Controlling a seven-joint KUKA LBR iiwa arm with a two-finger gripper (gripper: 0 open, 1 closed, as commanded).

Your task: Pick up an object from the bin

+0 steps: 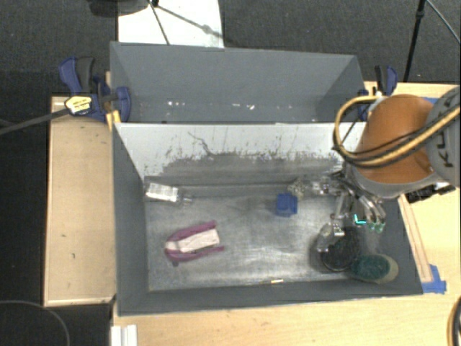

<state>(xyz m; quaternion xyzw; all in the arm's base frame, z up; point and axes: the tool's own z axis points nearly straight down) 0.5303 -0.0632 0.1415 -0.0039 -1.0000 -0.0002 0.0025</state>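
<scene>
Gripper [344,229]: low in the right front corner of the bin [238,85], on the arm that enters from the right. An orange cover [392,139] and looped cables [346,132] sit on the wrist above it. Whether it is open or closed cannot be told.

Bin: grey metal, sloping walls, scuffed floor.

Black round object [333,256]: on the bin floor in the right front corner, directly under the gripper. Whether the two touch cannot be told.

Dark green round pad [374,268]: just beside the black round object, on its right, close to the front right wall.

Blue block [286,205]: small, mid-floor, left of the gripper and apart from it.

Purple packet [193,241]: carries a pale label; lies on the left front part of the floor, well apart from the gripper.

Clear wrapper [162,192]: left rear of the floor, at the foot of the back wall.
</scene>
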